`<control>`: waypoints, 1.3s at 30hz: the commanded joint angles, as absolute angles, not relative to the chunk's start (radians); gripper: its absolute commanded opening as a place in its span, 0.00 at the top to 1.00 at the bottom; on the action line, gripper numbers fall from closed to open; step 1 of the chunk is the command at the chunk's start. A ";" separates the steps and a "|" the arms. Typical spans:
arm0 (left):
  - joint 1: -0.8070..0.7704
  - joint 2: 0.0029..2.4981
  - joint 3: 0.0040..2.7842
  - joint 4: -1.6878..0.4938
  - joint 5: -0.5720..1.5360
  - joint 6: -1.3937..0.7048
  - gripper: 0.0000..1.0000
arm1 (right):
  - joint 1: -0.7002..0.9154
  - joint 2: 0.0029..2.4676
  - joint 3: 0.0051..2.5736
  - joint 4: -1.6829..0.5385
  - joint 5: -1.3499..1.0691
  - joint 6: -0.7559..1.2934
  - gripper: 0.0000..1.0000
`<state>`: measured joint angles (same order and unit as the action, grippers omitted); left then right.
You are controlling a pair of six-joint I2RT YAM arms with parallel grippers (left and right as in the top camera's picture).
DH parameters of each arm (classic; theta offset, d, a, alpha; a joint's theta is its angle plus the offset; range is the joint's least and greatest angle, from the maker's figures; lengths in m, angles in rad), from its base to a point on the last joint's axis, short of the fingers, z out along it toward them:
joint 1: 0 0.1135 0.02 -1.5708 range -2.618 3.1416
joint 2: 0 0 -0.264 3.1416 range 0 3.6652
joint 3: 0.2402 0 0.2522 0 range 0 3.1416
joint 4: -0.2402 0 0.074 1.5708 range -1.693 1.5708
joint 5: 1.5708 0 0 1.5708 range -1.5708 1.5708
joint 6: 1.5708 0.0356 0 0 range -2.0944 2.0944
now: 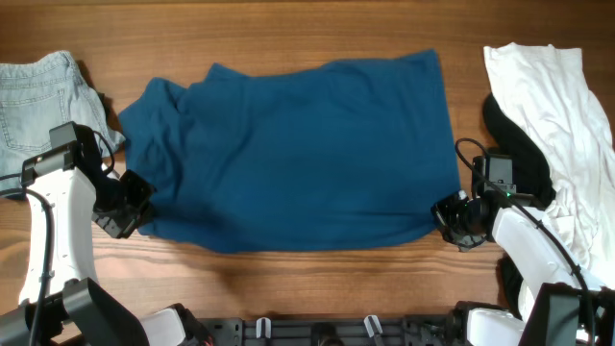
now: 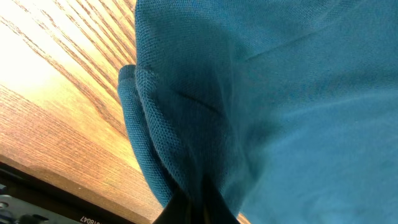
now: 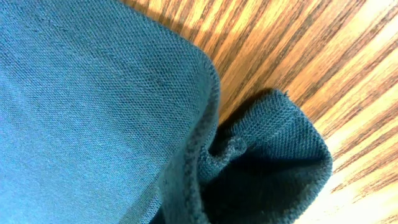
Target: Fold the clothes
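Wood table (image 1: 288, 19), T-shirt (image 1: 298, 154); denim (image 1: 38, 96) overhead only

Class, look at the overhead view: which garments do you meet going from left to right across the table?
pale denim piece → deep-blue T-shirt → white garment. The black garment overlaps the white one, so it is left out of the order.

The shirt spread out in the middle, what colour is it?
The T-shirt is plain deep blue with no pattern, and it shows best in the overhead view.
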<state>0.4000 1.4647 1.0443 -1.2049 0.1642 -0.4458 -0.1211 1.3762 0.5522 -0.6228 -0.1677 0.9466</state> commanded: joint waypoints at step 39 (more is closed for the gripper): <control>0.264 1.882 2.280 -0.883 0.523 -0.379 0.96 | -0.162 1.905 2.206 -0.997 -0.215 0.290 0.96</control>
<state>0.3050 1.7870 2.2673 -1.0348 0.5434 -0.4011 -0.1818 1.8473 2.1990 -1.0870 -0.1871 0.2874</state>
